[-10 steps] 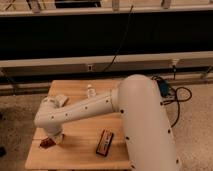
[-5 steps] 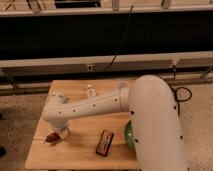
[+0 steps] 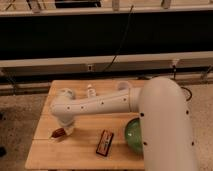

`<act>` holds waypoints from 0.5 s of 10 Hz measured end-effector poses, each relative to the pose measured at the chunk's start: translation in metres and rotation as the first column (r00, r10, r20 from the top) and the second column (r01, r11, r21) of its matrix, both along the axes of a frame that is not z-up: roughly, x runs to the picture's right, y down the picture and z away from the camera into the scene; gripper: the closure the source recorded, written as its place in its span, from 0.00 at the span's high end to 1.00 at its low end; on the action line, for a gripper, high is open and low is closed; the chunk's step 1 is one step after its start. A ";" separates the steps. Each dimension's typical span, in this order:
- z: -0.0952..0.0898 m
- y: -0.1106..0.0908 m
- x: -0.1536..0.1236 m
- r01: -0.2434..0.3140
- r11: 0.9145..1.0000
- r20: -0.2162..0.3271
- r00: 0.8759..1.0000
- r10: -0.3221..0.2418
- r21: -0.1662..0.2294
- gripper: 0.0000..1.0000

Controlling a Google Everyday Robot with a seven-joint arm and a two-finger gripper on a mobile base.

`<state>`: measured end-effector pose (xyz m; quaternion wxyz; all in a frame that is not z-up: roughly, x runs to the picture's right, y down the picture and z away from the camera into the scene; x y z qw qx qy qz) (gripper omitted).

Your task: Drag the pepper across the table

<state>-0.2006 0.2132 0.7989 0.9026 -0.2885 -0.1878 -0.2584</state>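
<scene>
The pepper [image 3: 58,133] is small and dark red-brown. It is held just above the front left of the light wooden table [image 3: 85,152]. My gripper [image 3: 64,129] hangs from the white arm [image 3: 100,104] that reaches across the table from the right. It is a little above the tabletop, right at the pepper's right end and holds it. The gripper's body hides part of the pepper.
A black rectangular box with red markings [image 3: 105,142] lies at the front middle of the table. A green bowl [image 3: 133,135] sits at the front right, partly hidden by my arm. A small white object [image 3: 90,91] stands near the back edge. The table's left edge is close to the pepper.
The gripper and pepper have shifted slightly right and away from the front left corner. The arm's bulky upper part has moved right, uncovering the green bowl.
</scene>
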 end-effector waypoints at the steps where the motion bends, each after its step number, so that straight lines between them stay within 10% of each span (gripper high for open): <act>1: 0.004 -0.008 0.011 -0.014 1.000 -0.005 1.000 0.014 0.002 0.00; 5: 0.002 -0.014 0.037 -0.057 0.998 -0.013 0.998 0.057 0.016 0.00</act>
